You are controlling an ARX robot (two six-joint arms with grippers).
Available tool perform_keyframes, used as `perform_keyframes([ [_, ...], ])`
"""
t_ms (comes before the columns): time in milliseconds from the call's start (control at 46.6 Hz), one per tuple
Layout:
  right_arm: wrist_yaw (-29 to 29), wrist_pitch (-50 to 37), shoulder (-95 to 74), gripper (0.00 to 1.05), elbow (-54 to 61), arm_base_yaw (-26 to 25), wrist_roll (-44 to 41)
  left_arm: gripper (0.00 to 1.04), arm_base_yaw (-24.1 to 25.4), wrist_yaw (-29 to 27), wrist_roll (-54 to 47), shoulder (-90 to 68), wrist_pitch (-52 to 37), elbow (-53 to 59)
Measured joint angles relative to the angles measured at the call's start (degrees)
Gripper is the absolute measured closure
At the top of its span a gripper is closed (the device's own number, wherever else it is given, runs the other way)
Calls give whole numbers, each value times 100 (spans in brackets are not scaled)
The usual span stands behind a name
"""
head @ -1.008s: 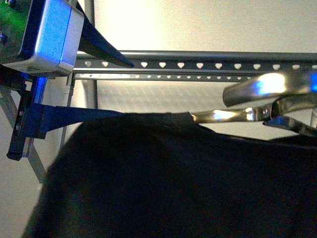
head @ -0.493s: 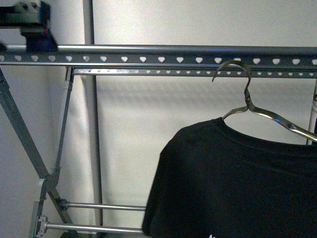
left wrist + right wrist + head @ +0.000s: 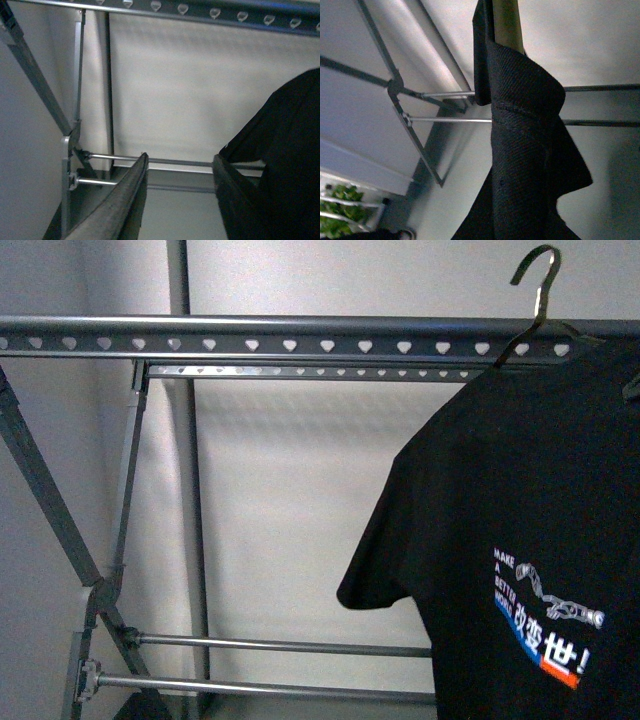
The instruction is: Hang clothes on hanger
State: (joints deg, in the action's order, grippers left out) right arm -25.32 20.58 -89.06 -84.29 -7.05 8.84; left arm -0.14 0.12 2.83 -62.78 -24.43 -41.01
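The clothes (image 3: 520, 540), a black T-shirt with a white "MAKE" print, hang on a thin wire hook (image 3: 538, 275) at the right of the front view. The hook's tip stands above the hanger (image 3: 250, 341), a grey rack with a long rail of heart-shaped holes. The shirt's shoulder covers the rail's right end. My left gripper (image 3: 180, 200) is open and empty, with the shirt's sleeve (image 3: 290, 150) just beside one finger. My right gripper is shut on the clothes (image 3: 530, 150); the cloth hides its jaws. Only a bit of my right gripper shows in the front view.
A second, thinner perforated rail (image 3: 300, 371) runs behind the top rail. The rack's diagonal brace (image 3: 50, 510), an upright pole (image 3: 190, 490) and two low crossbars (image 3: 280, 645) stand at the left before a pale wall. A green plant (image 3: 340, 200) shows low in the right wrist view.
The shirt on its wire hook has risen and moved right; the hook went from below the rail to above it. My left arm has left the front view.
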Motion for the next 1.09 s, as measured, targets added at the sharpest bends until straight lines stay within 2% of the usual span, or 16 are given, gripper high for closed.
perform_keyframes([
  [107,238,192,-466,101,-680,48,778,91,4,-15,-173,363,-415,1113],
  [172,313,271,-640,101,-885,85,909,102,4,-13,-195,579,-555,1482],
  [493,922,662,-1384,101,-1696,192,1027,101,4,-15,-251,1443,-861,2629],
  [643,1558,433,-1480,101,-1266,542,481,101,4,-13,-254,1998,-841,3123],
  [836,1733,17,-1425,101,-841,885,140,101,4,-15,-254,2474,-667,3425],
  [1008,2063,-927,-968,73,195,1200,-411,101,4,-13,-256,2949,-402,3637],
  [1094,2398,-2232,-363,53,1331,1191,-518,101,4,-17,-256,3230,-223,3733],
])
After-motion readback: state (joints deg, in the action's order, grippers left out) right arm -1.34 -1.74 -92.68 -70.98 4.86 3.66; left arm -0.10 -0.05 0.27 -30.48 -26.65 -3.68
